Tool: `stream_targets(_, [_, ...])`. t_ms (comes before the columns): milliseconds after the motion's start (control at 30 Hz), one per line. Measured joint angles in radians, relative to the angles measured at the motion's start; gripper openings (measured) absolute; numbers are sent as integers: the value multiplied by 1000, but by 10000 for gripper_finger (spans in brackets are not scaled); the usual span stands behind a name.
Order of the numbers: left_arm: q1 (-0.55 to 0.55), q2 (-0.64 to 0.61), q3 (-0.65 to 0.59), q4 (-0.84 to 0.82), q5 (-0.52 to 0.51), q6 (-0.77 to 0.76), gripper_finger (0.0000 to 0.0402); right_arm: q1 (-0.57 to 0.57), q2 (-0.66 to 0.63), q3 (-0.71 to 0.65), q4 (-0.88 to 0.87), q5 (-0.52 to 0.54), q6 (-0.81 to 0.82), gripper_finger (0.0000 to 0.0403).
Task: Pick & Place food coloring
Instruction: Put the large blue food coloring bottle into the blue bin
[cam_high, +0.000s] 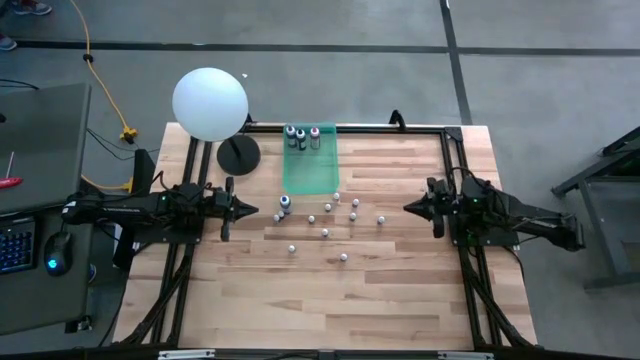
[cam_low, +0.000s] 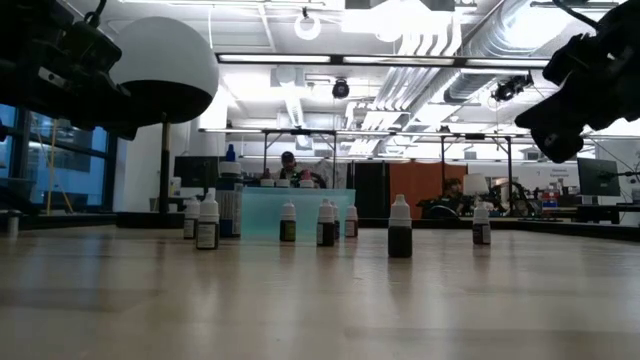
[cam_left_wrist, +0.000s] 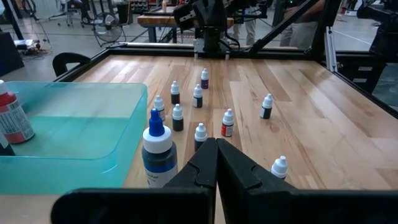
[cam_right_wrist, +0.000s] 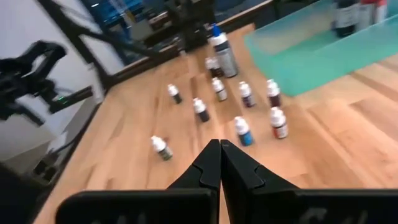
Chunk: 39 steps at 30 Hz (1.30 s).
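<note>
Several tiny white-capped food coloring bottles (cam_high: 327, 220) stand upright on the wooden table's middle, between my two grippers; the left wrist view (cam_left_wrist: 199, 96) and the right wrist view (cam_right_wrist: 242, 130) show them too. A larger blue-capped bottle (cam_high: 285, 205) stands by the near left corner of the translucent green tray (cam_high: 310, 165). Three bigger bottles (cam_high: 301, 135) stand in the tray's far end. My left gripper (cam_high: 252, 210) hovers shut at the table's left, pointing at the bottles. My right gripper (cam_high: 407, 207) hovers shut at the right, facing them.
A big white ball lamp (cam_high: 210, 103) on a dark round base (cam_high: 238, 155) stands at the far left, close to the tray. A black frame (cam_high: 455, 170) runs along the table's edges. The table's near half is bare wood (cam_high: 330, 300).
</note>
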Motion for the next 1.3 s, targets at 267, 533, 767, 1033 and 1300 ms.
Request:
stream_targets(267, [0, 0, 0, 0, 0, 0, 0, 0, 0, 0, 1, 35, 36, 0])
stream_targets(533, [0, 0, 0, 0, 0, 0, 0, 0, 0, 0, 1, 35, 36, 0])
stream_targets(767, [0, 0, 0, 0, 0, 0, 0, 0, 0, 0, 1, 39, 37, 0])
stream_targets(1033, [0, 0, 0, 11, -7, 0, 0, 0, 0, 0, 1, 38, 25, 0])
stream_targets(1300, [0, 0, 0, 9, 29, -121, 0, 0, 0, 0, 1, 38, 25, 0])
